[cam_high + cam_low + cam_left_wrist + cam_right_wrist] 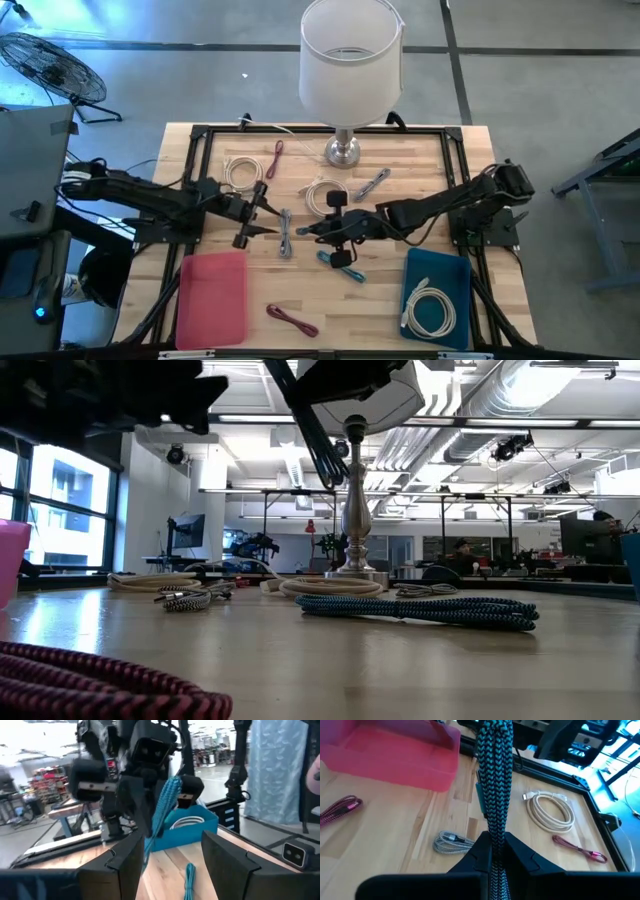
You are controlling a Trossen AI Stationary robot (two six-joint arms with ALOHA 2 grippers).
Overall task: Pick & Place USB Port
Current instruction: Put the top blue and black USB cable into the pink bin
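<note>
The right gripper (pixel 495 851) is pinched on the blue braided cable (pixel 495 775), which is wholly lifted; its tail hangs above the table (pixel 380 310) below the fingers. The left gripper (pixel 262 212), fingers spread and empty, hovers just beside it. Risk: the dangling tail may snag the grey cable (pixel 286 234) nearby, or the braid may slip through the pinch before reaching the blue bin (pixel 460 275).

Pale, smooth-planked wooden table (pixel 330 310) with a slight sheen; teal-black braided fabric cable (pixel 495 780) pinched in matt black right gripper (pixel 495 851); lamp (pixel 343 150) with polished metal base and matt white cloth shade; pink tray (pixel 212 300) and blue bin (pixel 437 270) look like matt plastic.
</note>
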